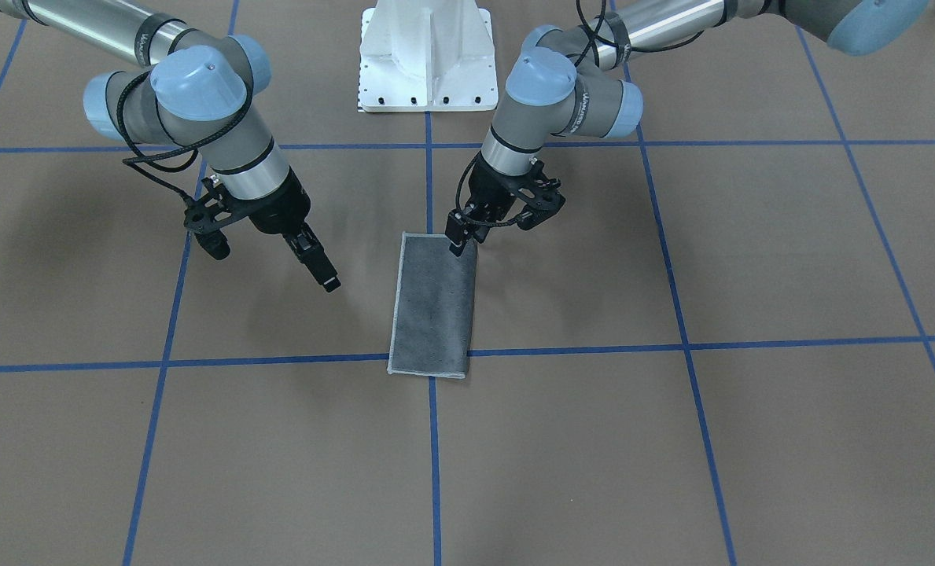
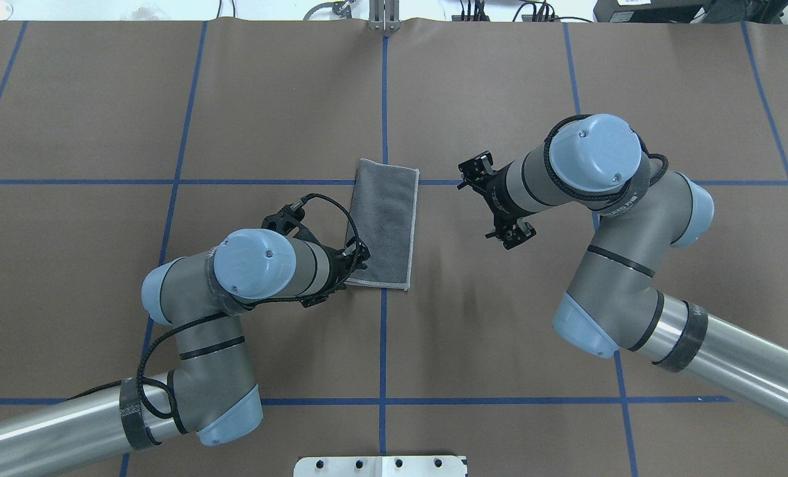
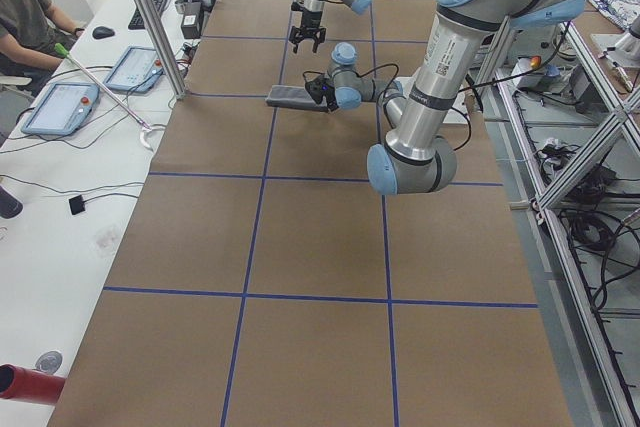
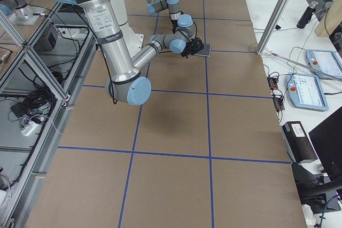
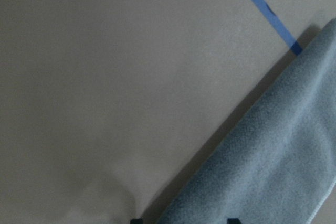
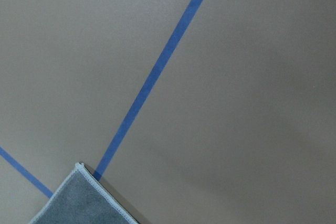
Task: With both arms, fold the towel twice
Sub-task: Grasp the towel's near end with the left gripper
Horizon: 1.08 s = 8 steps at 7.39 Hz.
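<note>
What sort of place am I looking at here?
Probably a robotics research lab: a left arm and right arm over a tape-gridded table, with control tablets and a keyboard on a side desk.

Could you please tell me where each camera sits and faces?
Front-facing: across the table, facing the base; left arm, right arm.
Overhead: behind base, looking down; both arms.
Exterior left: left table end; left arm near.
Exterior right: right table end; right arm near.
Left wrist: down onto towel edge; fingertips.
Right wrist: down onto towel corner; no body.
All show the towel.
</note>
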Each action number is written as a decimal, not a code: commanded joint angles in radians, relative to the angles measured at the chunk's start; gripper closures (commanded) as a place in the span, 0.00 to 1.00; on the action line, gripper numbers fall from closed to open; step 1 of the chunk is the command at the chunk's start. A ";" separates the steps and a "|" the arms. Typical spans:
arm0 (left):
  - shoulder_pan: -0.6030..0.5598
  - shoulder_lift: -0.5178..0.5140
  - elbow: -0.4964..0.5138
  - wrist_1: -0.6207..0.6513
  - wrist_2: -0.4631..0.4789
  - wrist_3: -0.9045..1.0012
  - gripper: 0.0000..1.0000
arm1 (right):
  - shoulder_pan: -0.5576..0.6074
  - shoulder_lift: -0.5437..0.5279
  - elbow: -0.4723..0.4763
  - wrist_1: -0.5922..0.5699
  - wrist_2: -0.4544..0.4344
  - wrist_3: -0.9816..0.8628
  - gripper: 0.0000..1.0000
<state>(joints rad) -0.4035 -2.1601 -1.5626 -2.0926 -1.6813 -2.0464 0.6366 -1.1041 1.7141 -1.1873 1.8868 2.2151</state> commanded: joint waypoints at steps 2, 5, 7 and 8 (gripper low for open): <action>0.002 -0.001 -0.010 0.002 -0.001 0.002 1.00 | -0.002 0.003 0.001 0.000 0.003 0.000 0.00; 0.002 0.003 -0.043 0.002 -0.001 -0.003 1.00 | -0.002 0.003 0.002 0.000 0.003 0.000 0.00; 0.026 0.019 -0.098 0.000 -0.003 -0.009 1.00 | -0.002 0.003 0.002 0.000 0.003 0.000 0.00; 0.046 0.057 -0.152 0.000 -0.011 -0.009 1.00 | -0.002 0.001 0.002 0.000 0.003 0.000 0.00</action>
<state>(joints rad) -0.3803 -2.1383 -1.6588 -2.0917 -1.6855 -2.0542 0.6351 -1.1016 1.7165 -1.1877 1.8899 2.2151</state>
